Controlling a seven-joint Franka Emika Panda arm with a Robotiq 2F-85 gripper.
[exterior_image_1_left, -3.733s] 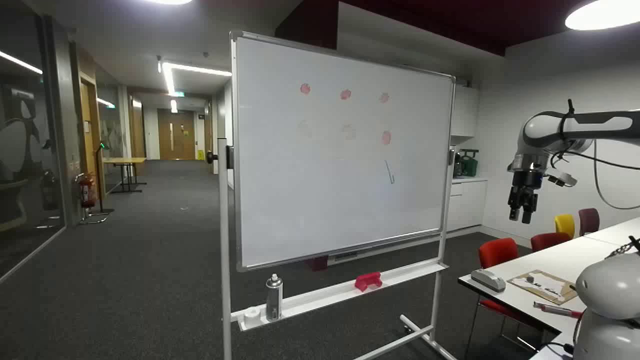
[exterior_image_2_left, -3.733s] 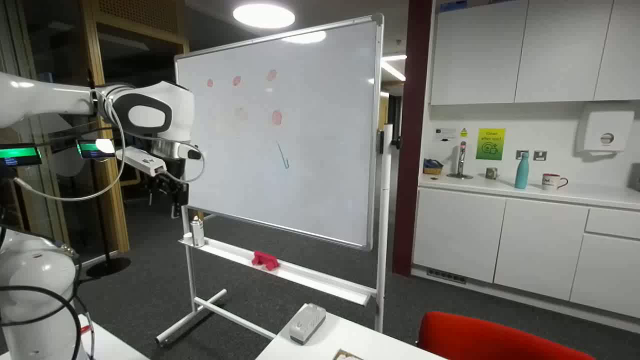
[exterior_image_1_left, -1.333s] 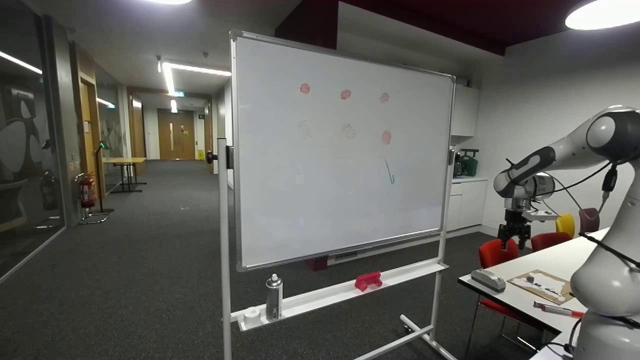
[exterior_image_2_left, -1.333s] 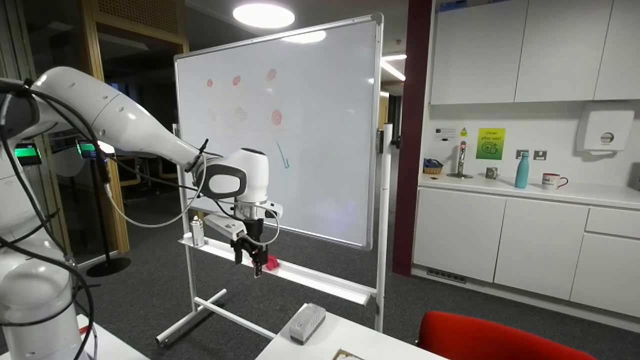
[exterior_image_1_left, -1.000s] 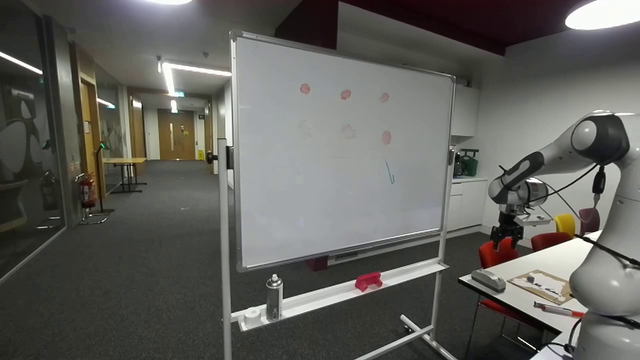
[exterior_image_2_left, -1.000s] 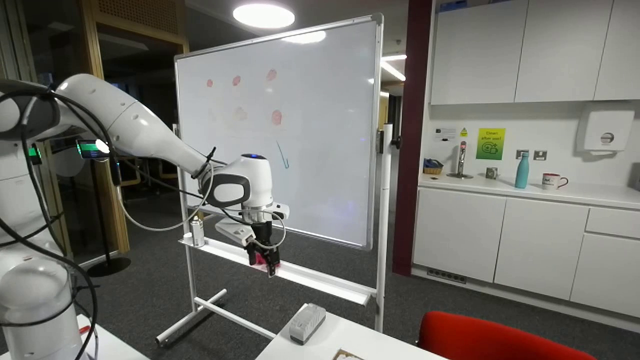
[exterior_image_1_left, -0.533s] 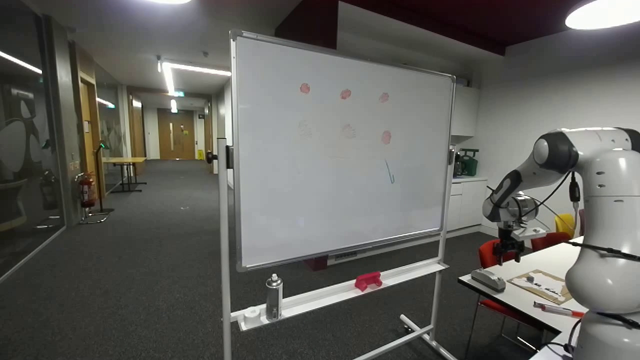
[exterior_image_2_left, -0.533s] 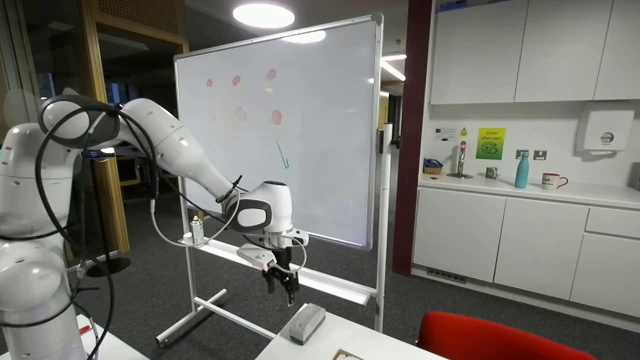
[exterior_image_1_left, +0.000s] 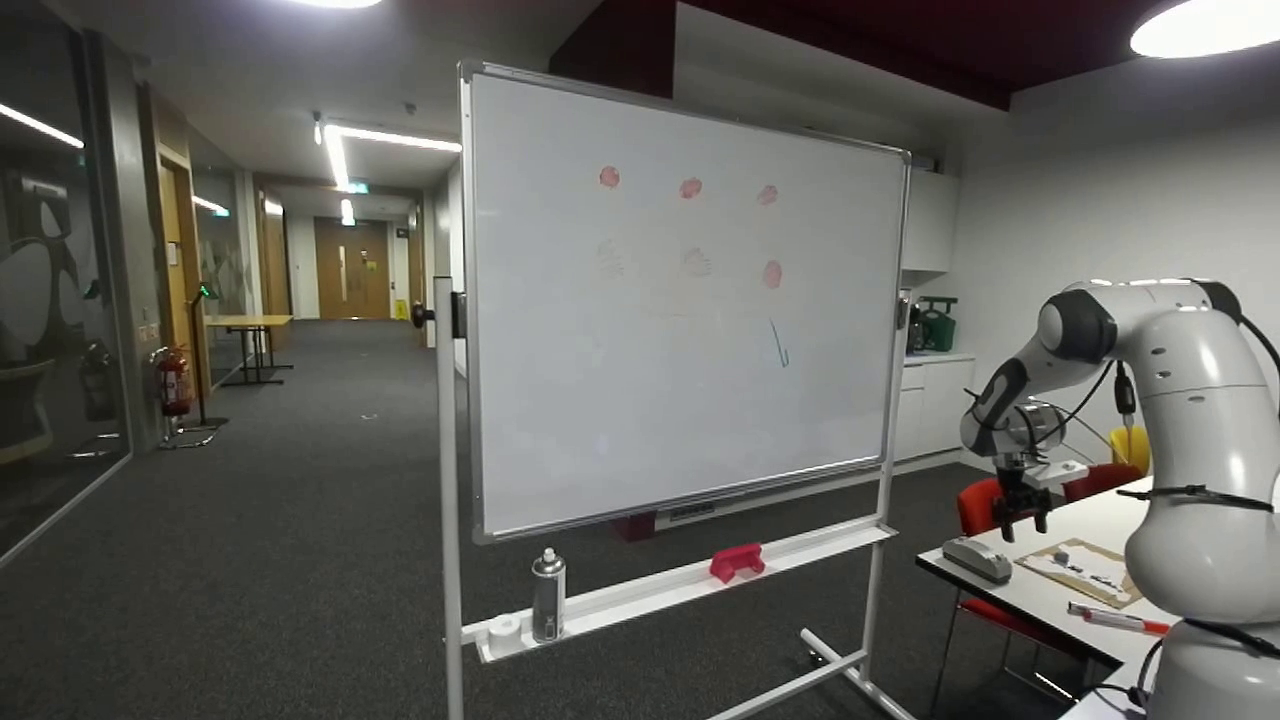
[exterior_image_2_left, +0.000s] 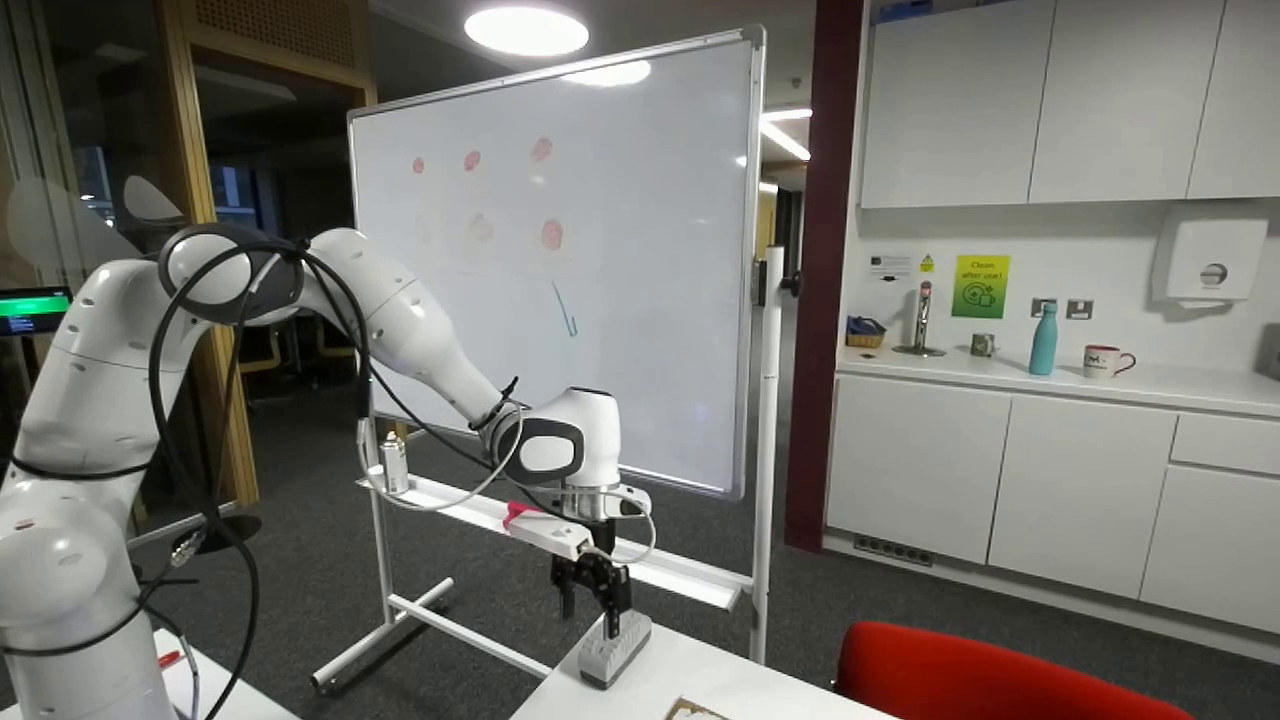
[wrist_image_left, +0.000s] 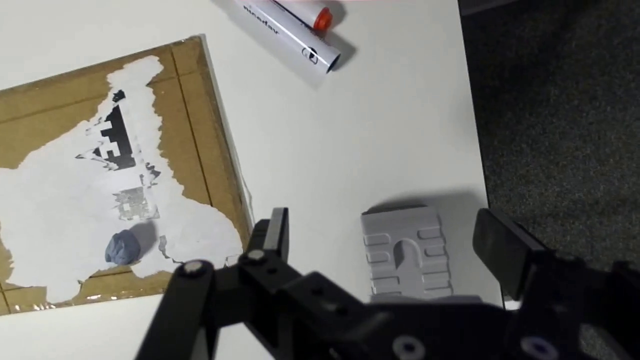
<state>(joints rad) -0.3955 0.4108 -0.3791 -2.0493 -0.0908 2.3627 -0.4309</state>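
Observation:
My gripper (exterior_image_1_left: 1025, 531) is open and empty in both exterior views, pointing down; it also shows in an exterior view (exterior_image_2_left: 590, 622) just above a grey block. The grey ridged block (exterior_image_2_left: 606, 660), like a board eraser, lies at the corner of the white table (wrist_image_left: 375, 125). In the wrist view the block (wrist_image_left: 407, 260) lies between the spread fingers, below them and apart from both; its near end is hidden by the gripper body. A cardboard sheet (wrist_image_left: 192, 135) with torn white paper lies beside it, with a small blue-grey lump (wrist_image_left: 123, 248) on top. Two markers (wrist_image_left: 295, 32) lie farther along the table.
A whiteboard (exterior_image_1_left: 690, 380) with faded red spots and a short blue-green line stands beside the table. Its lower tray (exterior_image_1_left: 650, 597) holds a spray can (exterior_image_1_left: 548, 597), a white roll (exterior_image_1_left: 504, 632) and a red holder (exterior_image_1_left: 737, 563). A red chair (exterior_image_2_left: 960, 680) stands by the table.
The arm has swung from beside the whiteboard to over the table corner and lowered, bringing the open gripper above the grey block. The block and other objects have not moved.

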